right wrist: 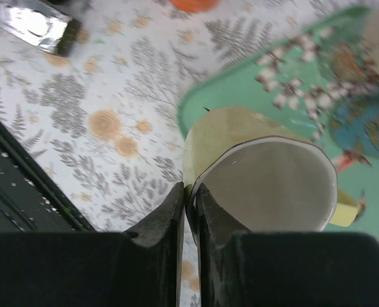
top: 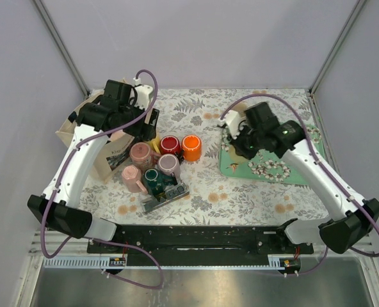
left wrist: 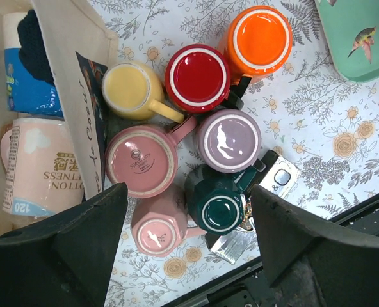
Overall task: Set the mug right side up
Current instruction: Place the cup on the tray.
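Over the glossy green tray (right wrist: 221,96) at the right of the flower-patterned desk (right wrist: 112,128), the right pincer (right wrist: 189,192) is pinched tight on the thin rim of a pale yellow mug (right wrist: 266,185). The mug's white inside faces the wrist camera. Farther left, the left pincer (left wrist: 188,188) hangs spread wide above a cluster of glazed upside-down mugs (left wrist: 198,77).
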`<state>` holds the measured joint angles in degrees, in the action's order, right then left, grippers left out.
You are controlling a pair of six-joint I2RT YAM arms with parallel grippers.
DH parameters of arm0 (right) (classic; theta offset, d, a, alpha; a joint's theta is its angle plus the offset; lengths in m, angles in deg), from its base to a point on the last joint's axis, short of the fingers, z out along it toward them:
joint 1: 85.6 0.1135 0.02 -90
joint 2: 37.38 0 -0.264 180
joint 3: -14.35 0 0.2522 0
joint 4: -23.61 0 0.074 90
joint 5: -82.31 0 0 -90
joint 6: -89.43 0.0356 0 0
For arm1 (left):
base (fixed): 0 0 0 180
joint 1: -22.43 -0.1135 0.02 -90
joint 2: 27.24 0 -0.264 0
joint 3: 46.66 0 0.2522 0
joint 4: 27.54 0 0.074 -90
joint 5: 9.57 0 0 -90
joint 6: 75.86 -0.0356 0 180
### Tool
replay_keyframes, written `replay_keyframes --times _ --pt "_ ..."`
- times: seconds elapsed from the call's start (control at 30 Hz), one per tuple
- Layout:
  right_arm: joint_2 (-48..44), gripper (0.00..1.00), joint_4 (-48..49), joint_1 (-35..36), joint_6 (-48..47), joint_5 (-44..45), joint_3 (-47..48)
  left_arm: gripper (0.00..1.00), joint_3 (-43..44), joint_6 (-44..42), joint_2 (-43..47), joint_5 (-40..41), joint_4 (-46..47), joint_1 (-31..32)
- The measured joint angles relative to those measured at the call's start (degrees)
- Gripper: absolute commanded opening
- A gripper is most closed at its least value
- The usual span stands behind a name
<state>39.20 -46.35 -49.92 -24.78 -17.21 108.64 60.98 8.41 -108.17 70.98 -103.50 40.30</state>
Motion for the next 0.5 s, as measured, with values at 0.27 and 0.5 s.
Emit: replay_keyframes --times 0.27,0.5 --pt "-1.68 0.00 -6.80 -22.08 -13.27 -0.22 3.96 0.80 0.61 -0.02 -2.19 -1.75 -0.31 -0.02" --pt "5.53 0.00 -5.60 -32.30 -22.93 -0.72 6.45 0.80 1.70 -0.02 -4.11 -3.74 -0.76 -0.02"
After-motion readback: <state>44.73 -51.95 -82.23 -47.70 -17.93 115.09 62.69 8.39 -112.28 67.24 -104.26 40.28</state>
